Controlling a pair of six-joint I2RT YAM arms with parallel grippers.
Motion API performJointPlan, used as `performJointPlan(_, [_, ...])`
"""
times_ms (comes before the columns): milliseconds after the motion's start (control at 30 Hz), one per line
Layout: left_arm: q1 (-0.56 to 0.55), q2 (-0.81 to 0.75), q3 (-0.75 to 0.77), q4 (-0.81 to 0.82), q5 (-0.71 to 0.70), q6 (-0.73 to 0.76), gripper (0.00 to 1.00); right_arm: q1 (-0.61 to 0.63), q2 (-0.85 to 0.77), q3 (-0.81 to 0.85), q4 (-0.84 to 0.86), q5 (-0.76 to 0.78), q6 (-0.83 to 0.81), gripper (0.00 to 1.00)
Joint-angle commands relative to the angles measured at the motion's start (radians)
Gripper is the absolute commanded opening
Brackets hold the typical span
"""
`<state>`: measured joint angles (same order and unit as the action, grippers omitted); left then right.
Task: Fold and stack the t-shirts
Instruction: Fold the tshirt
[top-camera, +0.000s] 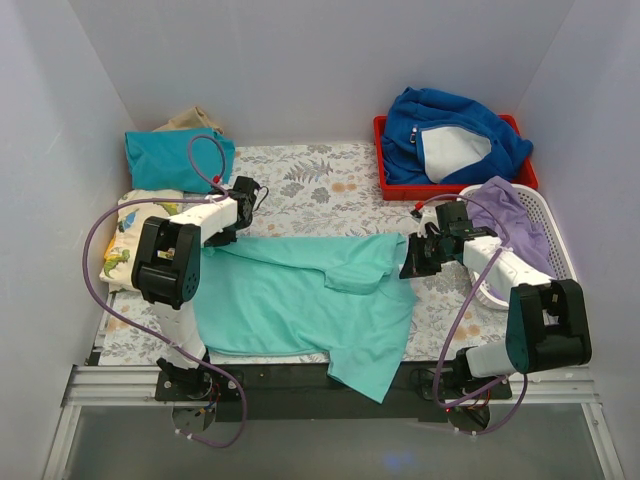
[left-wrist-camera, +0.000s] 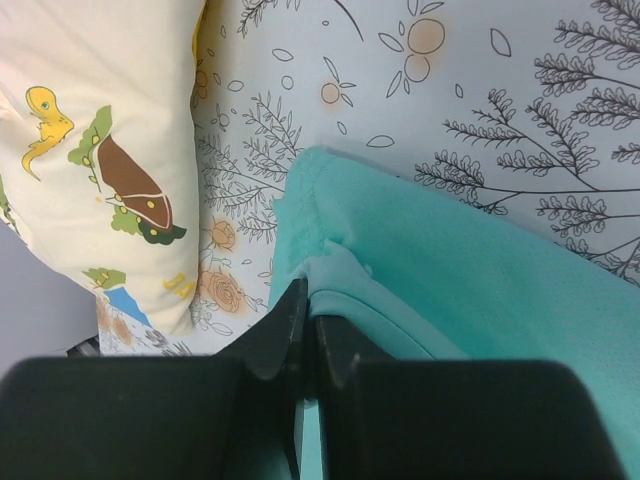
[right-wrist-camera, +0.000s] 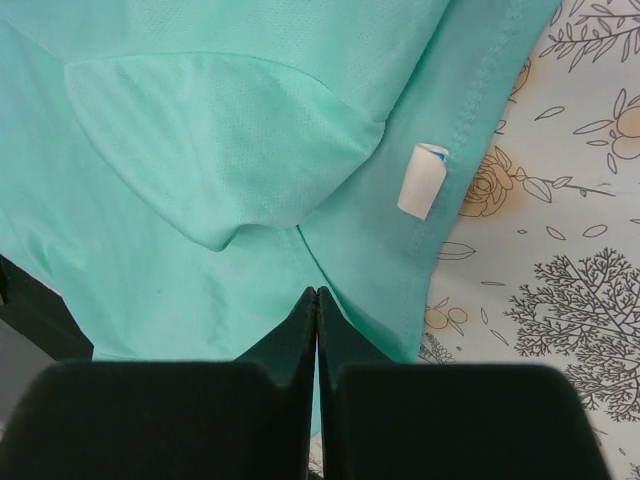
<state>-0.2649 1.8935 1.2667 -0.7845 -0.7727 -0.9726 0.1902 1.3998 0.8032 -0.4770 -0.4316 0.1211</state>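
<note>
A: Where's the mint tee (top-camera: 300, 300)?
B: Spread along the table's (top-camera: 320, 180) near edge, one corner hanging over.
A: Grippers?
B: Left gripper (left-wrist-camera: 303, 300) and right gripper (right-wrist-camera: 317, 297) are both closed at its far edge. I can't tell if they pinch cloth. Dino tee (top-camera: 125, 235) is left, teal tee (top-camera: 165, 160) far left.

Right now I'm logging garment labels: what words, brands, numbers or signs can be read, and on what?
None can be read.
White tag on the mint t-shirt hem: only a blue speck at its curled top, no legible letters.
Dinosaur-print shirt: pictures only, no words.
</note>
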Motion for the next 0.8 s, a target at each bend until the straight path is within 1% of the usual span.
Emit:
performJointPlan(0, [0.006,-0.025,0.014,0.022,0.019,0.017,0.00,0.005,0.004,0.002,-0.008,-0.015,-0.014,0.02])
performJointPlan(100, [0.003,-0.033,0.014,0.037,0.029,0.031,0.00,0.005,-0.001,0.016,0.008,-0.062,-0.012,0.02])
performJointPlan(200, [-0.005,-0.059,0.010,0.063,0.000,0.046,0.00,0.011,-0.019,0.040,0.041,-0.117,-0.003,0.02])
performJointPlan(267, [-0.020,-0.096,0.003,0.071,-0.040,0.060,0.00,0.014,-0.025,0.059,0.076,-0.145,0.024,0.06])
performJointPlan(300, [-0.033,-0.114,-0.012,0.086,-0.049,0.061,0.00,0.015,-0.021,0.062,0.092,-0.189,0.032,0.09])
performJointPlan(433, [-0.050,-0.174,-0.047,0.105,-0.137,0.048,0.00,0.050,0.054,0.100,0.156,-0.228,0.061,0.18])
performJointPlan(533, [-0.050,-0.191,-0.065,0.110,-0.148,0.057,0.00,0.093,0.128,0.140,0.190,-0.278,0.075,0.21])
performJointPlan(567, [-0.050,-0.189,-0.067,0.105,-0.151,0.051,0.00,0.106,0.146,0.149,0.196,-0.292,0.078,0.23])
performJointPlan(667, [-0.054,-0.183,-0.070,0.096,-0.157,0.040,0.00,0.162,0.206,0.175,0.233,-0.314,0.098,0.24])
performJointPlan(767, [-0.054,-0.171,-0.075,0.102,-0.169,0.043,0.00,0.221,0.266,0.198,0.248,-0.294,0.107,0.24])
